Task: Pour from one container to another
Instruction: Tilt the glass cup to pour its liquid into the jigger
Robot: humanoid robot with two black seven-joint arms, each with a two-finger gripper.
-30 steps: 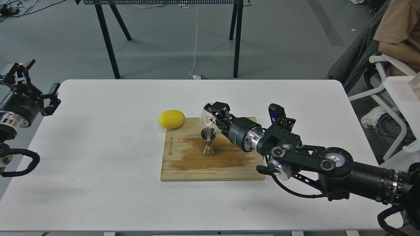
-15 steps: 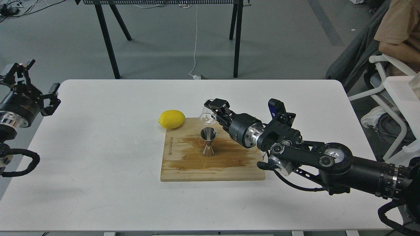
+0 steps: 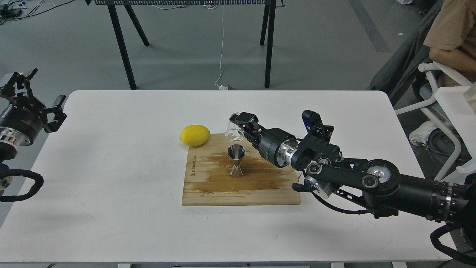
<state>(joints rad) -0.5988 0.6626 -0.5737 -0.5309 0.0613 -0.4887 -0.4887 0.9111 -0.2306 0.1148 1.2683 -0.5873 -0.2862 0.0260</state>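
The steel jigger (image 3: 236,161) stands upright near the middle of the wooden board (image 3: 208,193), on a wet brown patch. Just above and behind its mouth hangs the small clear cup (image 3: 234,131), held off the board by my right gripper (image 3: 240,125), which is shut on it. The cup is steeply tipped, its mouth down toward the jigger. My left gripper (image 3: 35,93) hovers at the table's far left edge, open and holding nothing.
A yellow lemon (image 3: 194,135) lies on the board's back left corner. My right arm stretches across the table's right side. A seated person and a white chair (image 3: 438,85) are at the far right.
My right gripper has lifted and drawn back slightly with the cup. The left gripper has drifted slightly left.
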